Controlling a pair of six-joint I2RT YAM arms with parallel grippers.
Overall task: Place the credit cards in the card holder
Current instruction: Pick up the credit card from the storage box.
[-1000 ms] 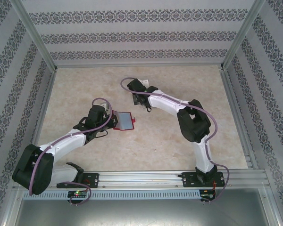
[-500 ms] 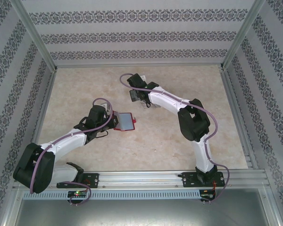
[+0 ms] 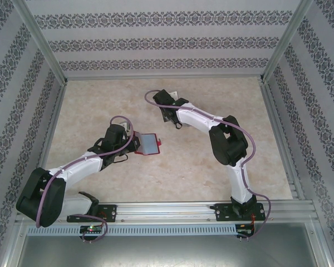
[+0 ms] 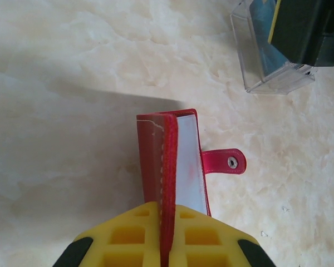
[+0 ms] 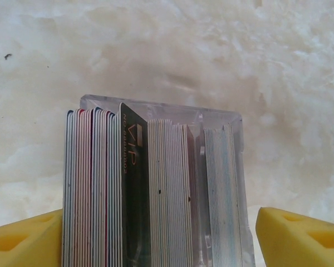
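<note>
Left gripper [image 4: 166,236] — we list it clamped on the red card holder [image 4: 186,161]. Right gripper [image 5: 161,239] — jaws wide, astride a clear box [image 5: 156,104] of credit cards [image 5: 167,189], farther right.

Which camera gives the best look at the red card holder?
Left wrist view: the card holder is close up, clamped in the left tool, snap tab clear. The top external view shows it as a small red-edged rectangle at that tool.
</note>
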